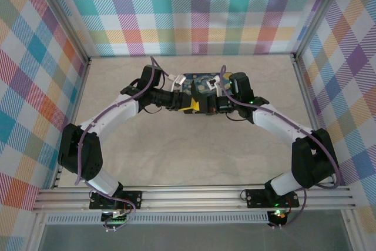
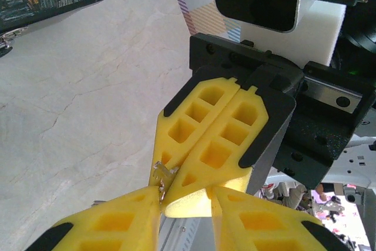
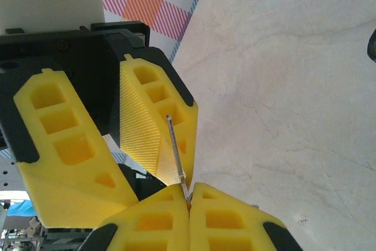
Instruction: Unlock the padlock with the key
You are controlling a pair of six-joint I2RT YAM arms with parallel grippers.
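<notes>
Got the left gripper (image 2: 185, 204) partly open with nothing in it, straddling the key (image 3: 175, 148). Looks thin, stiff, light and slick, pinched by one end in the tightly closed right gripper (image 3: 188, 195) over the table (image 3: 282, 86). Would grab across the flat faces to stop twisting.

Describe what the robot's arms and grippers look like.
Both the left arm and right arm have white link shells between bulky black joints, with purple cables looped along them. The left gripper and right gripper each have two chunky yellow fingers with rectangular pockets and black backing; one visible pad is finely ribbed.
</notes>
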